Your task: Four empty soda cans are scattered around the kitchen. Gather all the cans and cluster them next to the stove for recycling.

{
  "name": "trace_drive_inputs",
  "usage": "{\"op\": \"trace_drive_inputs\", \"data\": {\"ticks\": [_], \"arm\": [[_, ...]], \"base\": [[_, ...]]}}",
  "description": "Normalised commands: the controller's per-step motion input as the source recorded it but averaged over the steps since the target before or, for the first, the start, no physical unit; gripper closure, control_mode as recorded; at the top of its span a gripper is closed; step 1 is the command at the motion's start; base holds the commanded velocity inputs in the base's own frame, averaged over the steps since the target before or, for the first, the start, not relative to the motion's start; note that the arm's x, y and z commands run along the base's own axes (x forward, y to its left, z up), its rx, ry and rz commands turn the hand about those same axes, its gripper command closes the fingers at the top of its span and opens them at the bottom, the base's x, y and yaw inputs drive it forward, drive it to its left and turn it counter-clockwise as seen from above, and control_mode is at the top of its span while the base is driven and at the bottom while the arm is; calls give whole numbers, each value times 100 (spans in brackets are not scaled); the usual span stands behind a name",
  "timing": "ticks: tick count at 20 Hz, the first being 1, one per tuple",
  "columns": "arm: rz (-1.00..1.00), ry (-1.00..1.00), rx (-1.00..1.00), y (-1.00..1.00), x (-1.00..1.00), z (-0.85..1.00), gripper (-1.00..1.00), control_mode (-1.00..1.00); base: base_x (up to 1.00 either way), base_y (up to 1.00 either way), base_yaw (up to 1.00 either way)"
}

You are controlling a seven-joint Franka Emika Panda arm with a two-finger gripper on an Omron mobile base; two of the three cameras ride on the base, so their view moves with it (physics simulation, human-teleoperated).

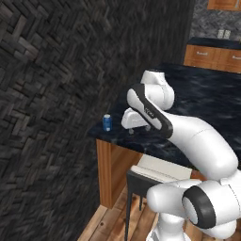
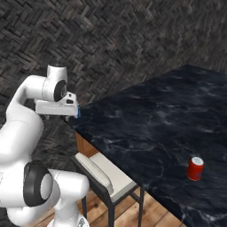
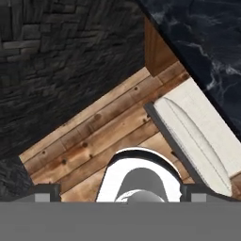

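Observation:
A blue soda can (image 1: 107, 122) stands upright on the corner of the black marble counter (image 1: 202, 103), close to the wall. My gripper (image 1: 140, 129) hangs just to the right of it at about can height, pointing downward, apart from the can. In the right base view the hand (image 2: 57, 107) hides most of that can, leaving a blue sliver (image 2: 79, 111). A red soda can (image 2: 195, 168) stands upright near the counter's front edge, far to the right. In the hand view the fingertips (image 3: 44, 192) stand wide apart with nothing between them. The stove is out of view.
A dark-framed chair with a white cushion (image 2: 99, 170) is tucked at the counter's front edge, below my hand (image 3: 193, 136). A dark stone wall (image 1: 47, 94) runs along the left. Wooden cabinets (image 1: 212, 56) stand at the back. Wooden floor (image 3: 94, 136) lies beneath.

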Motion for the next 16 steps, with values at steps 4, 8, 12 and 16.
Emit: {"op": "trace_drive_inputs", "data": {"ticks": [4, 8, 12, 16], "arm": [[15, 16, -2, 0, 27, -1, -100, -100], [16, 2, 0, 5, 17, -7, -100, -100], [11, -6, 0, 10, 11, -13, -100, -100], [7, -14, 0, 3, 6, -13, -100, -100]], "base": [[0, 0, 0], [0, 0, 0], [0, 0, 0], [0, 0, 0]]}}
